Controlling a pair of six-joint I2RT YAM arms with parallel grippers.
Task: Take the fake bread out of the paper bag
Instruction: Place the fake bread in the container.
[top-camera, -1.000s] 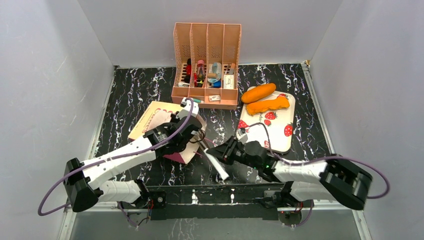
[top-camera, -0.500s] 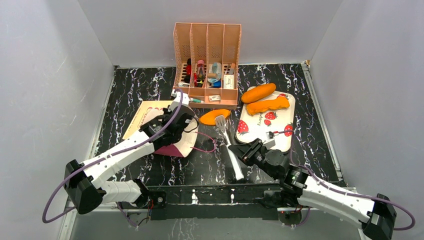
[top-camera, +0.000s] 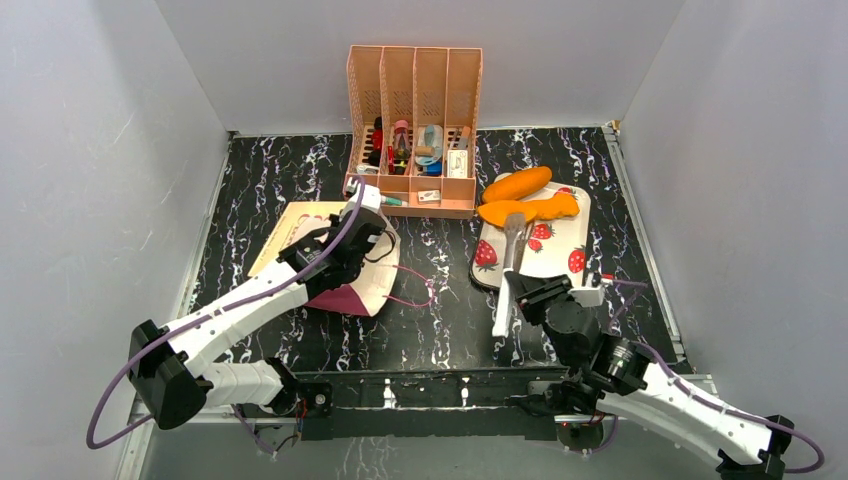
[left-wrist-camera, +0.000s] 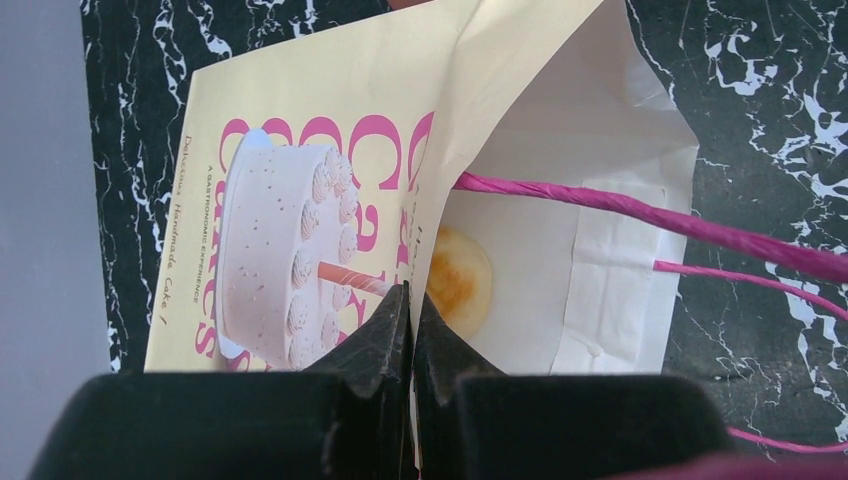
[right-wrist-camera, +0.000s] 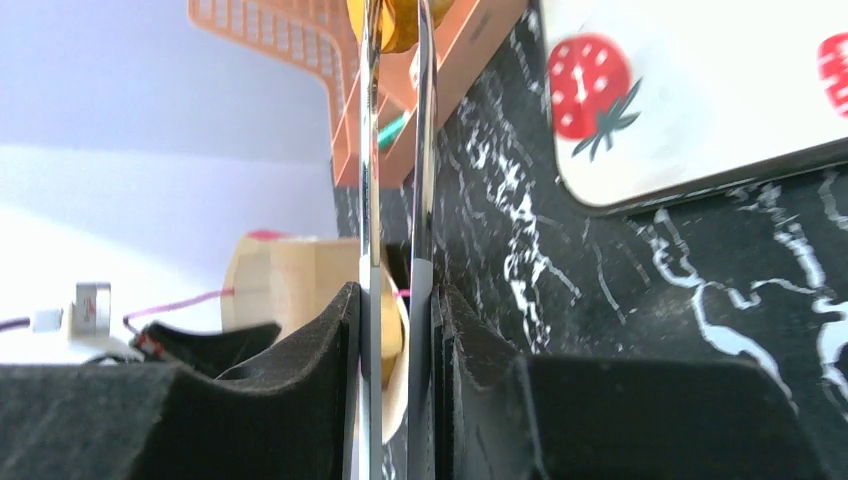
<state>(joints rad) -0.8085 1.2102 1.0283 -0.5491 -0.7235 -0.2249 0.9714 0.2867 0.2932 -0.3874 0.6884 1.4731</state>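
Four pieces of fake bread show. One golden piece (left-wrist-camera: 455, 280) lies inside the open mouth of the single paper bag (top-camera: 285, 228), just past the left end effector's fingertips. An orange piece (top-camera: 493, 213) sits between the tips of the tongs (top-camera: 512, 250), well ahead of the right end effector. The smooth oval roll (top-camera: 517, 184) and the knobbly stick (top-camera: 548, 208) lie beyond those tips, on the far part of the one strawberry-print tray (top-camera: 555, 268). Two pink cord handles (left-wrist-camera: 640, 205) trail from the bag's mouth. One peach organiser (top-camera: 413, 100) with four slots stands at the back, between the two arms.

The table (top-camera: 260, 170) is black with white marbling, and pale grey walls (top-camera: 90, 150) close it in on three sides.

The left arm reaches forward and inward over the lying bag. The left end effector (left-wrist-camera: 410, 300) is pinched tight on the upper edge of the bag's mouth, holding it open. The right arm stretches forward from low at the near edge. The right end effector (right-wrist-camera: 395, 295) is clamped narrow on the tongs' two metal blades, pointing them forward.
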